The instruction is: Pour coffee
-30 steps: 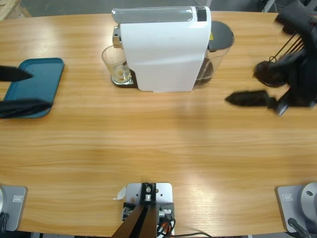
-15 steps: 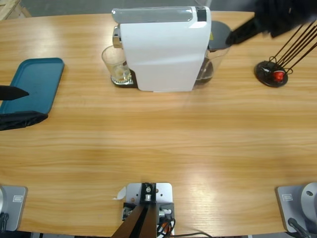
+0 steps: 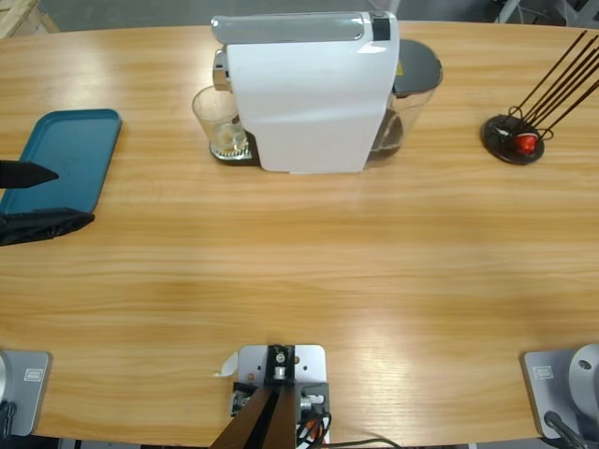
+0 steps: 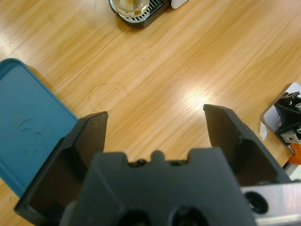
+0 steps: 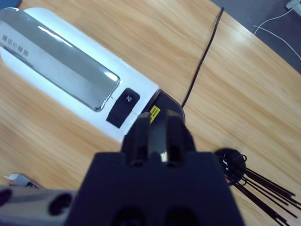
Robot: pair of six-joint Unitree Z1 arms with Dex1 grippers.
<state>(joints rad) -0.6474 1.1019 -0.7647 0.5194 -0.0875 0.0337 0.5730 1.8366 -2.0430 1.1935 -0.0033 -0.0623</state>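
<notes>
**Glass waits under the spout, both arms away from it**

The glass (image 3: 217, 123) stands on the drip tray of the white machine (image 3: 309, 94), at the machine's left end, far side of the table (image 3: 309, 281). This place makes sense: it is just below the spout, so the coffee (image 3: 228, 140) falls directly into it. Only a little pale-topped liquid shows at the bottom of the glass. In the left wrist view the same glass (image 4: 133, 5) appears at the top edge, well apart from the jaws.

The left gripper (image 3: 42, 198) is at the left edge of the table, beside the blue tray (image 3: 70, 154), its jaws spread wide and holding nothing. I judge that it is kept open and pointed toward the glass because it must take the glass next. The tray lies flat and bare near it, perhaps as the place to carry or set the glass.

The right gripper (image 5: 157, 129) is not seen in the high view. Its wrist view looks down on the top of the machine, with the silver lid (image 5: 61, 56) and a black button (image 5: 123, 107) near its tips. Its jaws are pressed together, gripping nothing. Probably this closed shape serves to push the button.

A black stand with thin sticks (image 3: 513, 137) stays at the far right, out of the way.
</notes>
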